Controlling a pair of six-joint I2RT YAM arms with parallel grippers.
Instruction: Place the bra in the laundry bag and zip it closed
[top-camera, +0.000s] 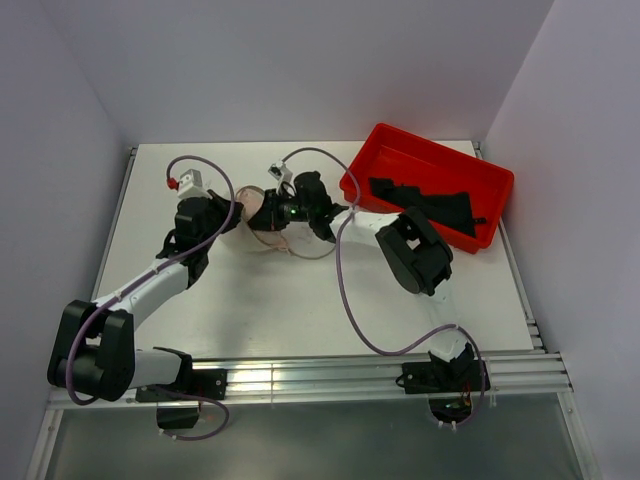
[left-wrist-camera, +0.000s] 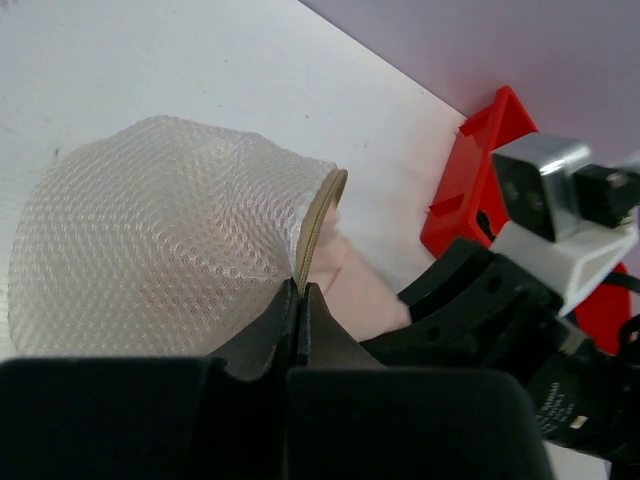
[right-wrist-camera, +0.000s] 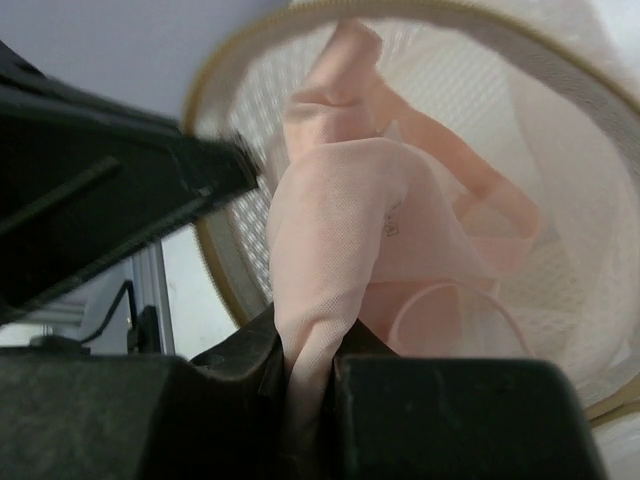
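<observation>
Top view: laundry bag (top-camera: 265, 232) at upper centre, red tray (top-camera: 445, 152) upper right; left wrist: left gripper (left-wrist-camera: 301, 298), lower centre, clamped on the bag's zipper rim (left-wrist-camera: 318, 225); right wrist: right gripper (right-wrist-camera: 310, 365), bottom centre, pinches bra (right-wrist-camera: 350, 220) inside the bag mouth.

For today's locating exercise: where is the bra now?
Right wrist view, centre: the bra hangs half inside the laundry bag's open mouth, pinched by the right gripper.
</observation>
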